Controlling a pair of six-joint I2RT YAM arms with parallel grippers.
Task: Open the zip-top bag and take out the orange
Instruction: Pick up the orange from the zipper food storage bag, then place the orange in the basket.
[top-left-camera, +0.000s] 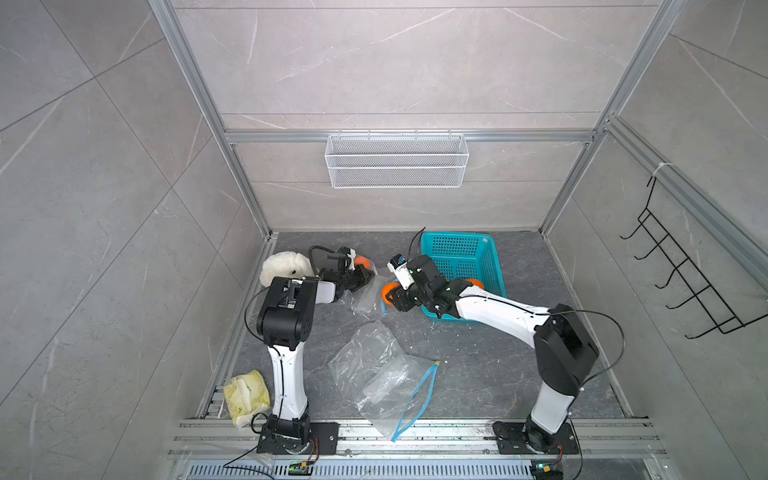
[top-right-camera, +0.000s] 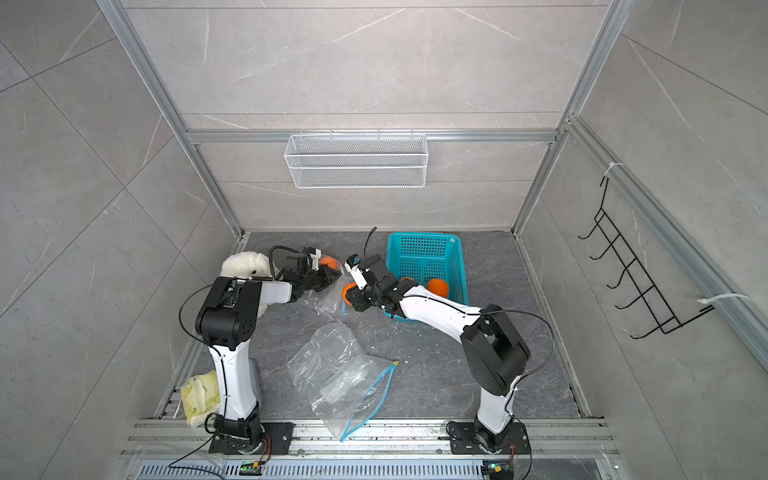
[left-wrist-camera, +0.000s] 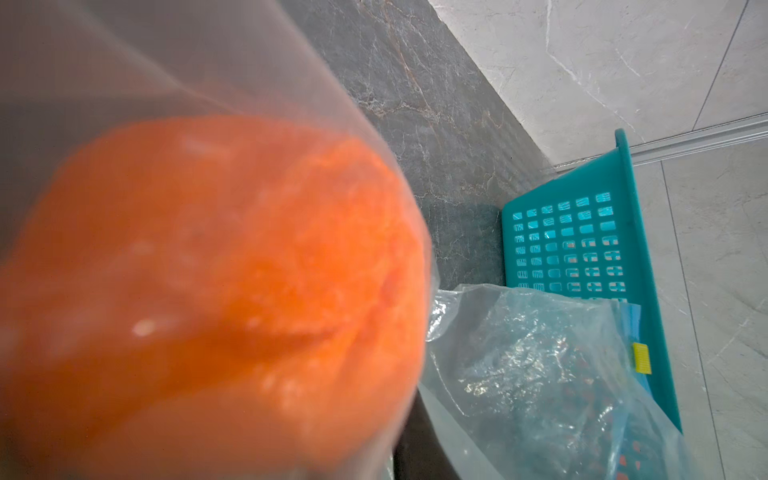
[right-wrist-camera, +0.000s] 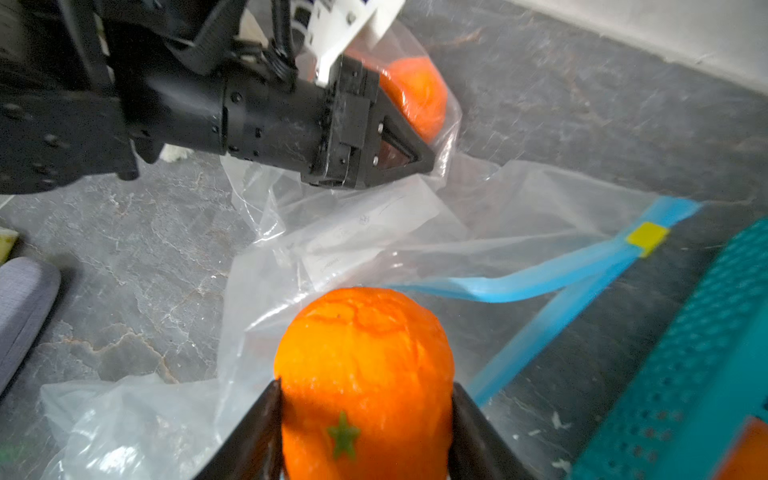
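- Right gripper (right-wrist-camera: 365, 390) clamps the orange (right-wrist-camera: 361, 349) between its 2 fingers, just outside the open bag (right-wrist-camera: 374, 224), beside the basket (right-wrist-camera: 685, 353).
- Left gripper (right-wrist-camera: 426, 161) is pinched closed on the bag's film; a 2nd orange (right-wrist-camera: 415, 93) sits inside.
- The orange looks firm, round and likely slippery, so grip across its middle.

Orange (right-wrist-camera: 361, 357) over bag (right-wrist-camera: 374, 232), beside basket (right-wrist-camera: 685, 353)

The bagged orange (left-wrist-camera: 216, 291) close beside the left pincer (right-wrist-camera: 419, 160) is a blur through the bag (left-wrist-camera: 166, 62); the held orange (right-wrist-camera: 363, 353) and the fingers of the right pincer (right-wrist-camera: 366, 386) run off the edge
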